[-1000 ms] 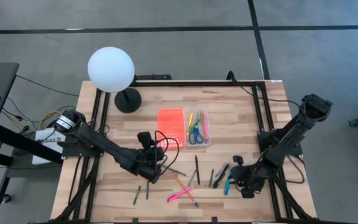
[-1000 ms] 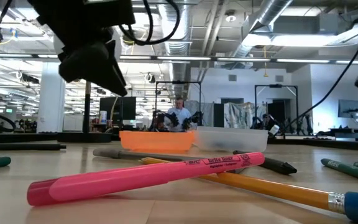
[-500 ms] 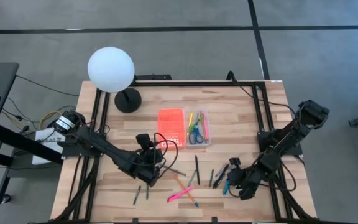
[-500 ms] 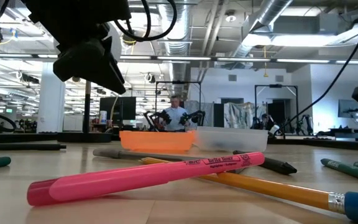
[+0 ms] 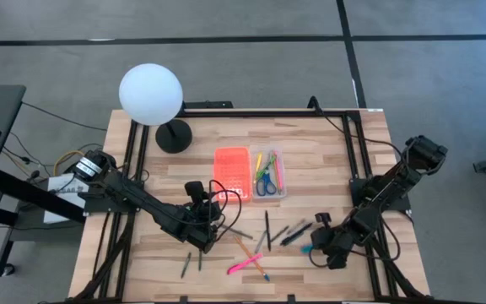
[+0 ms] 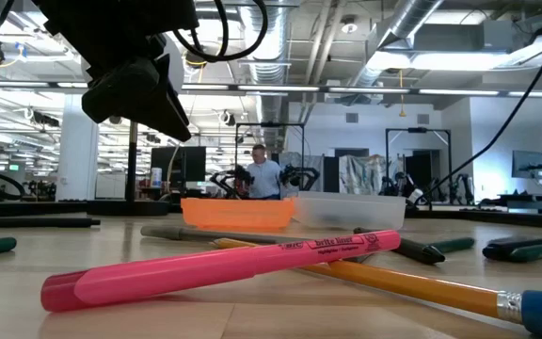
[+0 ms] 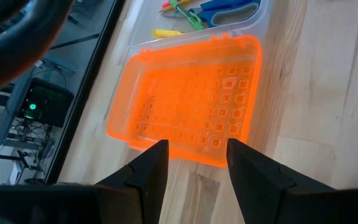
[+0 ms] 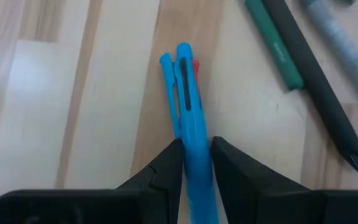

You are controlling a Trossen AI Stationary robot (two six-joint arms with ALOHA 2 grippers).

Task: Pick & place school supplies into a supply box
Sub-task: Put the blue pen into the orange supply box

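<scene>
The supply box lies open at the table's middle: its clear tray [image 5: 267, 173] holds blue-handled scissors and a few pens, and its orange lid [image 5: 232, 169] lies flat beside it. Loose pens lie nearer the front, among them a pink highlighter [image 5: 245, 263] and dark pens [image 5: 289, 232]. My right gripper [image 5: 317, 247] is at the front right, part open around a blue pen [image 8: 188, 106]. My left gripper [image 7: 194, 146] hovers open near the lid's near edge, with nothing between its fingers. My right gripper has the blue pen's barrel [image 8: 194, 152] between its two part-open fingers, coming steeply from above. The pen runs out ahead along the fingers, clip end [image 8: 182, 56] foremost. I cannot tell whether that end touches the table.
A white globe lamp [image 5: 150, 95] on a black foot stands at the far left. A yellow pencil [image 6: 393, 282] lies under the pink highlighter [image 6: 224, 268]. Green and dark pens [image 8: 303, 68] lie close beside the blue pen. Black frame rails run along the table's edges.
My right gripper has sunk toward the table and tipped more steeply downward, still part open, with the blue pen between its fingers. The dark pens beside it have been turned to lie more across the table.
</scene>
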